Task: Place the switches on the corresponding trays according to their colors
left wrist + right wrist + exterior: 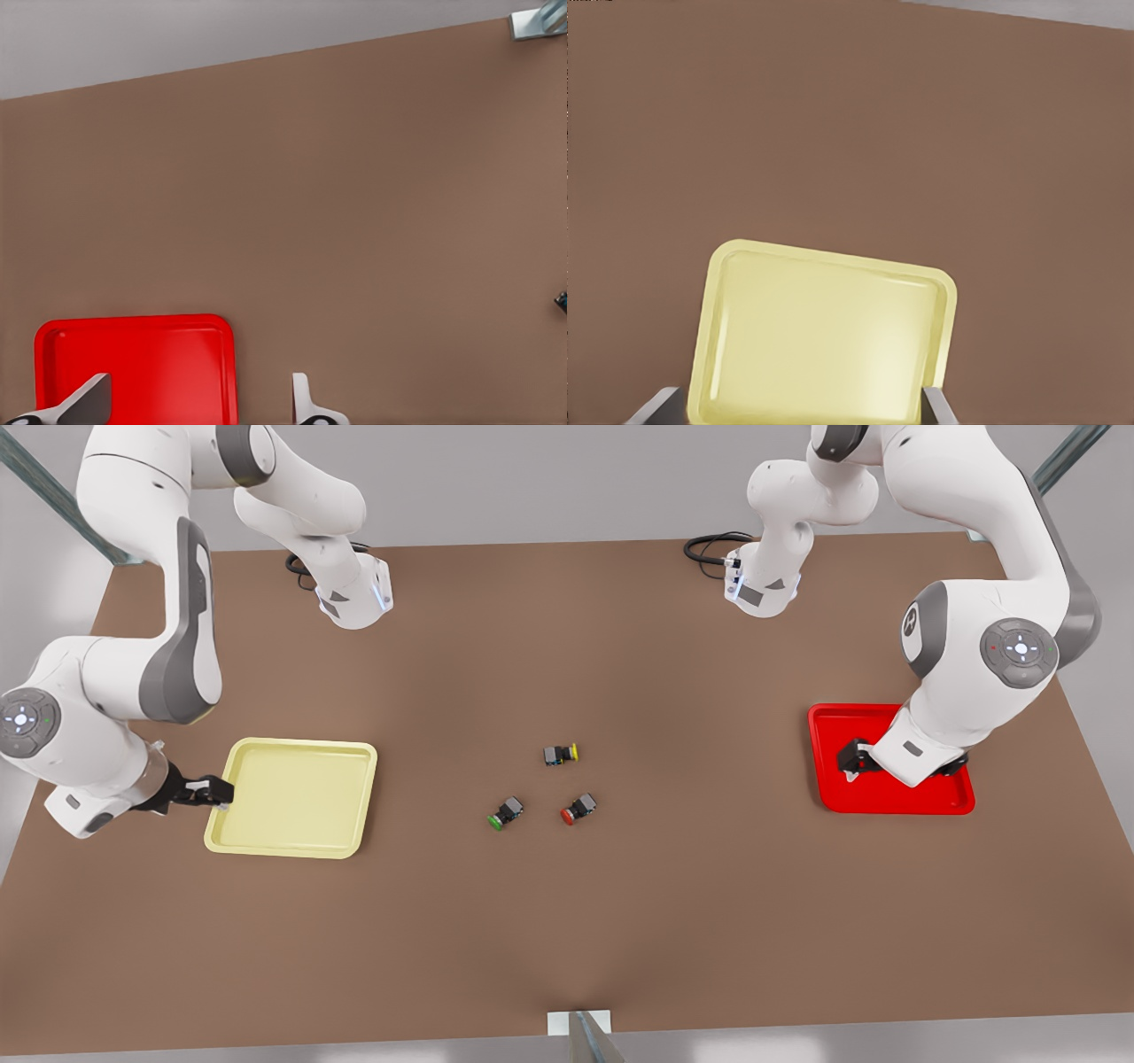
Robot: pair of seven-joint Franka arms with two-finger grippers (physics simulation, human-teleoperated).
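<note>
The left hand [852, 766] hangs low over the red tray [828, 731], on the front view's right. In the left wrist view its two fingers [89, 400] stand wide apart, released and holding nothing, with one finger over the tray floor and the other past the tray's rim, above the bare worktop [620, 921].

The right hand [213, 790] sits on the front view's left, at the rim of the yellow tray [297, 841]. In the right wrist view its fingers [937, 405] are spread to either side of the tray's near end, released; whether they touch the rim cannot be told. The yellow tray [824, 345] lies flat with nothing in it.

All three switches lie on their sides on the worktop, between the two trays and well apart from both. The yellow switch [561, 754] lies farthest back. The green switch [506, 813] and the red switch [578, 810] lie nearer the front edge, side by side with a gap between them, the green one toward the front view's left.
</note>
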